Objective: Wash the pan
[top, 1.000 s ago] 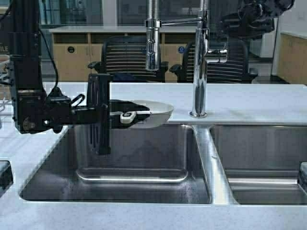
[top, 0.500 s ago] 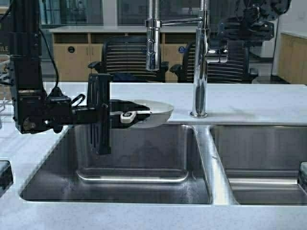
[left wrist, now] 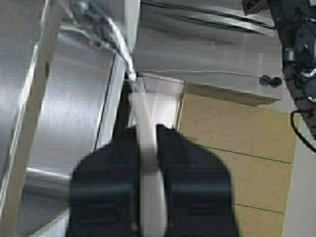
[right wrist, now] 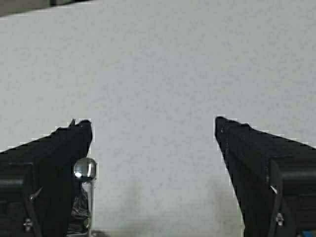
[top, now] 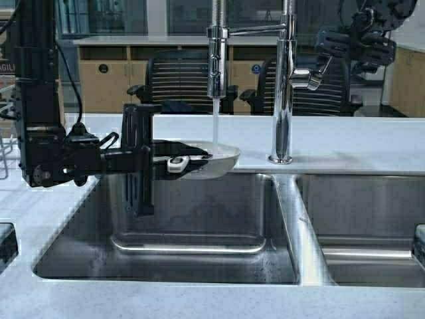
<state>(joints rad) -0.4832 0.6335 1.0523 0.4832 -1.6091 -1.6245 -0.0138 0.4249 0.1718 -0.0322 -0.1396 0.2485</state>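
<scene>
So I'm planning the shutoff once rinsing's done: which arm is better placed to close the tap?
Right. Its open tool sits at the chrome faucet lever, while the left tool is clamped on the small white pan under the water stream.

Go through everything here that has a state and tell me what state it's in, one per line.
Faucet: on, water streaming from the sprayer head.
Faucet lever: beside one finger of the right claw.
Pan: held level over the left sink basin, under the stream.
Left claw: shut on the pan's handle.
Right claw: open, up at the lever.
Right sink basin: nothing visible in it.
</scene>
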